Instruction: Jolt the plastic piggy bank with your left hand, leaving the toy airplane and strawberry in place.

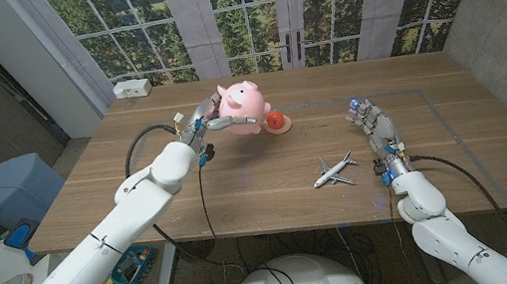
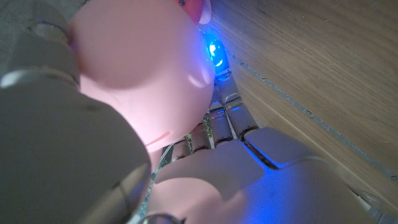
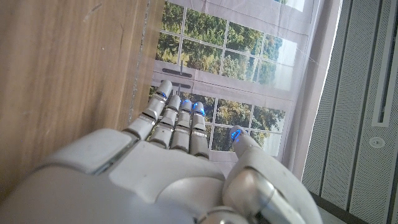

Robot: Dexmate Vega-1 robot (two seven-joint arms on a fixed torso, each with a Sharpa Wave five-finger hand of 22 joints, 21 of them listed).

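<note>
The pink plastic piggy bank (image 1: 241, 105) is held up over the table's far middle, leaning a little. My left hand (image 1: 199, 127) is at its left side, fingers stretched out and holding it up. In the left wrist view the piggy bank (image 2: 137, 74) lies close against my left hand (image 2: 249, 168), with the fingers (image 2: 230, 115) straight beneath it. A red strawberry (image 1: 275, 120) sits just right of the pig. The white toy airplane (image 1: 334, 170) lies nearer the front, right of centre. My right hand (image 1: 373, 126) waits right of the airplane, fingers straight and holding nothing (image 3: 180, 124).
A small white box (image 1: 132, 88) sits at the table's (image 1: 138, 179) far left corner. A blue bin (image 1: 4, 187) stands on the floor left of the table. Windows run behind the far edge.
</note>
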